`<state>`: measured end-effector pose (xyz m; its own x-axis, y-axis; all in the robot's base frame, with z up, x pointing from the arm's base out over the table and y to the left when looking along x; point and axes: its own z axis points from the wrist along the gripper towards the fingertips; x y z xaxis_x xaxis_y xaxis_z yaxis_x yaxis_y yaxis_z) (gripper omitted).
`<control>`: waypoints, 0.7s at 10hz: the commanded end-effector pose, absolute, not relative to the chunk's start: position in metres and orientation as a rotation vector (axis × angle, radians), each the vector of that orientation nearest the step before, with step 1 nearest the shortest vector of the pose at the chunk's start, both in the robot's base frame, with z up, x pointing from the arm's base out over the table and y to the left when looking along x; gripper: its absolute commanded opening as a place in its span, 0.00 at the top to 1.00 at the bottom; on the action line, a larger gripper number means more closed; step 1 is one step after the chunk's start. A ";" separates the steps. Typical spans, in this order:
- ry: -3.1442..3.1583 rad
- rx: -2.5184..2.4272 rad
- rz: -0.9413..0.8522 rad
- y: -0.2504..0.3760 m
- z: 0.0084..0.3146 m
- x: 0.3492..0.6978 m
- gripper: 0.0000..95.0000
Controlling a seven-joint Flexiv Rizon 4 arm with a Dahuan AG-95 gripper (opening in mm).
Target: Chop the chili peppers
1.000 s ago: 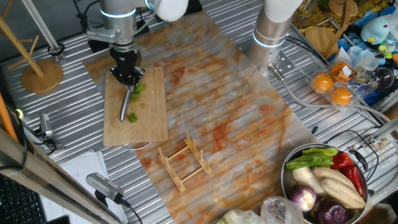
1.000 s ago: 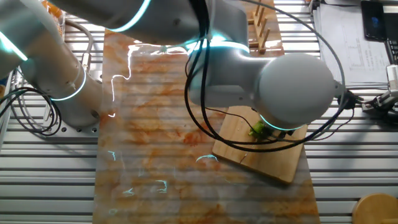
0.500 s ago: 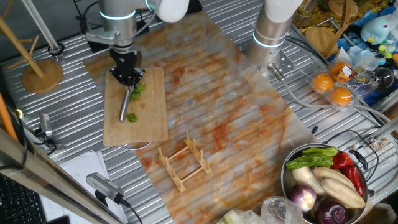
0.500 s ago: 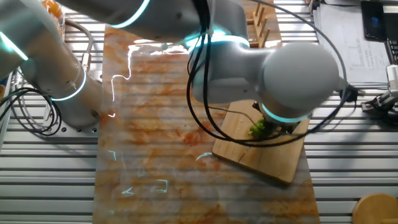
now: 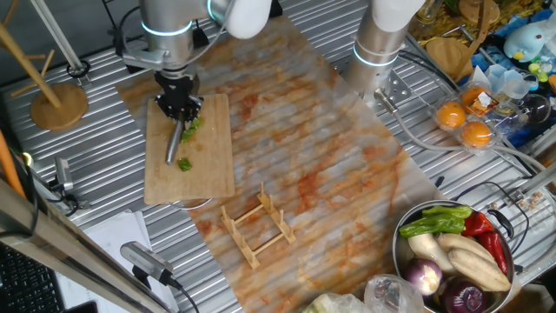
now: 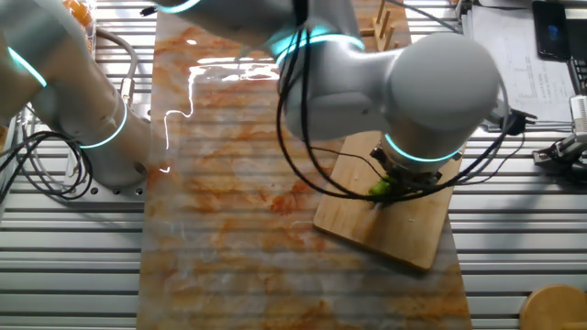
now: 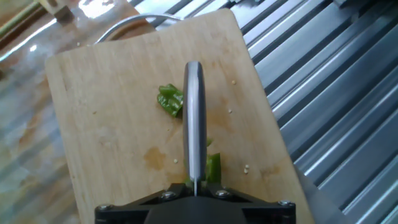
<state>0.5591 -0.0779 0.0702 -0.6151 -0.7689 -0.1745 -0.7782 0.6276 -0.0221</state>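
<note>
- Overhead, gripper (image 5: 180,108) pinches a knife (image 7: 194,130) over the board (image 7: 112,124); blade edge-down
- Chili chunks (image 7: 170,101) lie on both sides of the blade

No readable text, labels, brands or numbers anywhere right now. The white sheet of paper (image 6: 514,55) at the far right of the bench carries faint lines, too small to read, and the dark flat device (image 6: 556,27) beside it shows nothing legible.
</note>
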 end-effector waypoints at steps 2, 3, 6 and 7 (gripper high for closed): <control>2.754 -1.308 0.039 -0.081 0.073 0.555 0.80; 2.785 -1.326 0.018 -0.083 0.075 0.553 0.80; 2.835 -1.366 -0.031 -0.088 0.078 0.546 0.80; 2.848 -1.376 -0.046 -0.089 0.079 0.545 0.80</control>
